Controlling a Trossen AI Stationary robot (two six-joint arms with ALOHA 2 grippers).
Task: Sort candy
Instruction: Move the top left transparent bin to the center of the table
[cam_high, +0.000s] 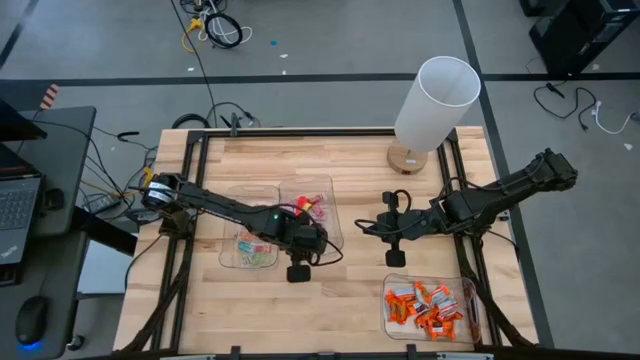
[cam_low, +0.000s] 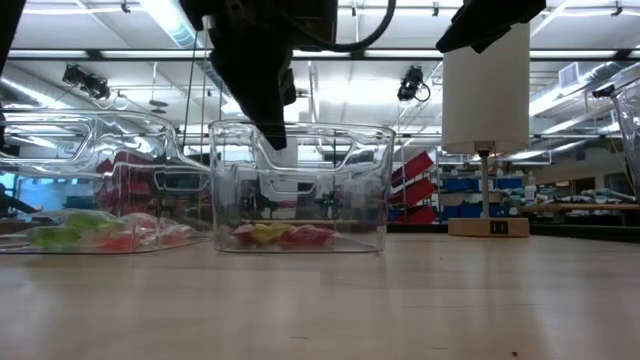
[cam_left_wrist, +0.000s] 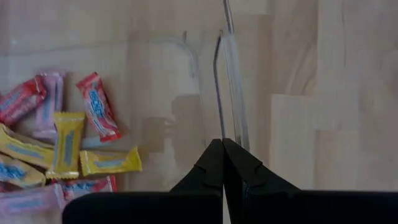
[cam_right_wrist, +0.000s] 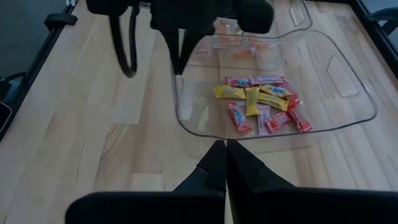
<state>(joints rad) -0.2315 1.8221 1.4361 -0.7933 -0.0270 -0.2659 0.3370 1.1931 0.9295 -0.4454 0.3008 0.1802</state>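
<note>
Near the bench's (cam_high: 350, 300) front right corner a clear bin (cam_high: 388, 318) of bright orange candy (cam_high: 430, 306) is seen. A broad strip of bare wood along the front edge is left free to its left. Toward mid-bench, two more clear bins are set side by side: one (cam_high: 232, 255) holds pale green-and-red sweets (cam_high: 256, 250), the other (cam_right_wrist: 348, 93) roughly a dozen pink, red and yellow wrapped pieces (cam_right_wrist: 264, 102). The left gripper (cam_left_wrist: 222, 163) is held at this bin's front wall, fingers pressed together, pinching it. The right gripper (cam_right_wrist: 225, 163), likewise closed but empty, is poised over open wood right of it. A white lamp (cam_high: 432, 110) stands at the far edge.
</note>
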